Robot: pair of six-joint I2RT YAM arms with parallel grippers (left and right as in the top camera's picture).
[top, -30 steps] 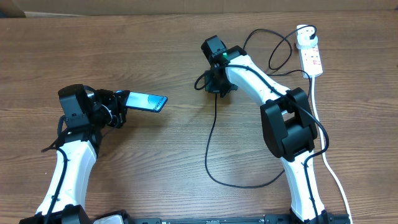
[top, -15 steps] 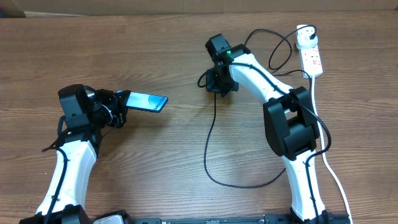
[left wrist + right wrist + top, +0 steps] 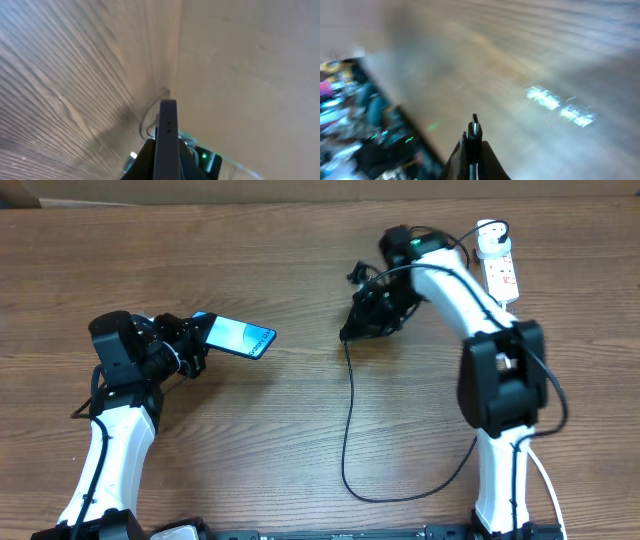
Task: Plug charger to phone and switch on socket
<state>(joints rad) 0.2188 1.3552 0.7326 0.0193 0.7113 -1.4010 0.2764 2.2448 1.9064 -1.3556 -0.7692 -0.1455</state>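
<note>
Left jaws clamped on phone point(image 3: 238, 337) end, right jaws pinched on charger point(image 3: 348, 410) tip, cable trailing beneath

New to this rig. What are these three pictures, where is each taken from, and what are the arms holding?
Two white robot arms work at a wooden table, each ending in a two-finger gripper. The wide picture comes from a fixed camera overhead. The other two come from cameras on the wrists, looking along each gripper's fingers, and both are blurred. The left gripper is shut on the phone, blue screen up; its wrist view shows the phone edge-on. The right gripper is shut on the charger near its connector end, and the thin black cable trails in a loop across the table. At the far right lies the socket, a white power strip. Charger and phone are not yet joined.
</note>
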